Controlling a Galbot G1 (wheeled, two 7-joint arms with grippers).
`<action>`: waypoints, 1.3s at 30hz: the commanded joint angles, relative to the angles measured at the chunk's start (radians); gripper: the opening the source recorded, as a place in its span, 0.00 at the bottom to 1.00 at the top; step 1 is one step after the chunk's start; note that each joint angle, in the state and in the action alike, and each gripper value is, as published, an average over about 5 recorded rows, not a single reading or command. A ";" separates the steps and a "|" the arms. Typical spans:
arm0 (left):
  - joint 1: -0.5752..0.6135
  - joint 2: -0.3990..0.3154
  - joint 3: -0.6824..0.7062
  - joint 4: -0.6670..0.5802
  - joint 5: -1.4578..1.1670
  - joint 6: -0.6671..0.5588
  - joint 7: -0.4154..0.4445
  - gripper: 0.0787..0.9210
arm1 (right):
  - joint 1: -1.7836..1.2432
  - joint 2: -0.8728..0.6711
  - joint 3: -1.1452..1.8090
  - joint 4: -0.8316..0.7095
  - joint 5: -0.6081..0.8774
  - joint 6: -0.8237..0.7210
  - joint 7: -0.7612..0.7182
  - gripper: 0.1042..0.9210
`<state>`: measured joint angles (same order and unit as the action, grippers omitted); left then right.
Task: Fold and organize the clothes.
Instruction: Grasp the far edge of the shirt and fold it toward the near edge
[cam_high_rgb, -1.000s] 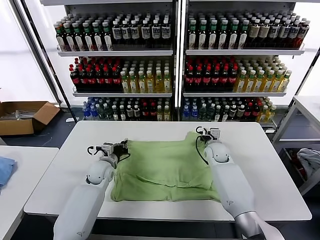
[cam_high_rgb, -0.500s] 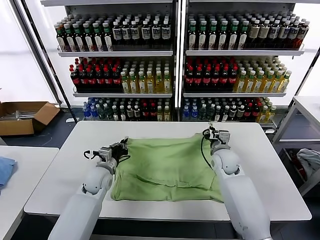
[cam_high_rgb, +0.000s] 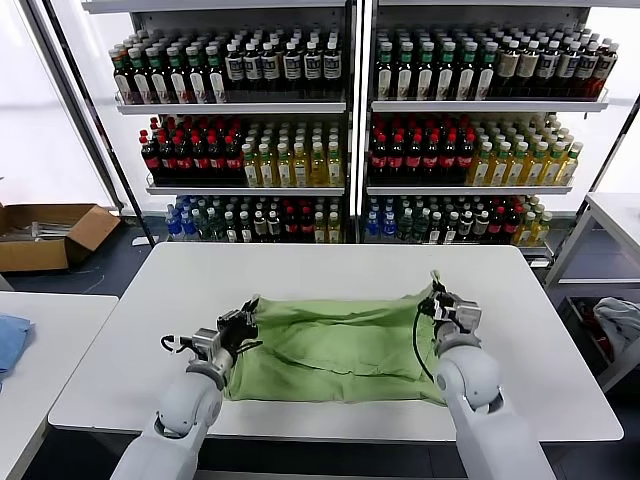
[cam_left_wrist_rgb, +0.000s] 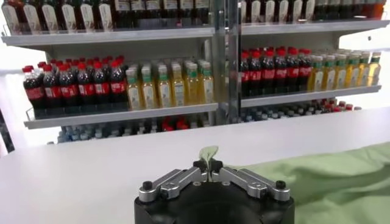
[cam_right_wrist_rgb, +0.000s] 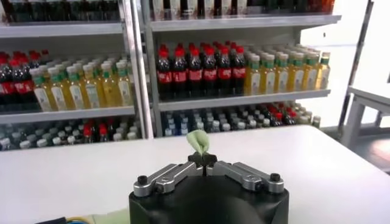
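Polo shirt (cam_high_rgb: 335, 345): spread on desk (cam_high_rgb: 140, 330); far corners pinched between pressed-together fingers of left gripper (cam_high_rgb: 246, 315) and right gripper (cam_high_rgb: 437, 295).

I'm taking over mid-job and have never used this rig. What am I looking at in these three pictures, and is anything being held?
This is a two-armed robot standing at a white table, facing shelves of bottled drinks. The wide picture is from the camera on its head, looking forward and down: its left arm shows on the left, its right arm on the right. The other two pictures come from cameras on the wrists, each looking out over its own gripper toward the shelves.

A light green shirt lies spread across the table between the arms. The left gripper is shut on the shirt's far left corner, and the right gripper is shut on the far right corner. In each wrist view a small tuft of green cloth pokes up between the closed fingertips.

A cardboard box sits on the floor to the left.
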<state>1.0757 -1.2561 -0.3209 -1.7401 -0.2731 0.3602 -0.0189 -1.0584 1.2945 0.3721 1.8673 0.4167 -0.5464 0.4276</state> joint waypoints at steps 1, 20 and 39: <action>0.162 -0.013 -0.020 -0.089 0.048 -0.004 0.009 0.02 | -0.193 -0.008 0.033 0.122 -0.018 -0.021 0.031 0.00; 0.183 -0.038 -0.032 -0.070 0.089 -0.014 0.020 0.02 | -0.259 0.010 0.030 0.071 -0.062 0.025 0.037 0.00; 0.187 -0.042 -0.028 -0.120 0.152 -0.021 -0.003 0.41 | -0.362 0.031 0.029 0.132 -0.220 0.118 0.038 0.30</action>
<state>1.2567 -1.2950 -0.3487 -1.8267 -0.1410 0.3425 -0.0151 -1.3634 1.3212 0.3924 1.9444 0.2514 -0.4909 0.4619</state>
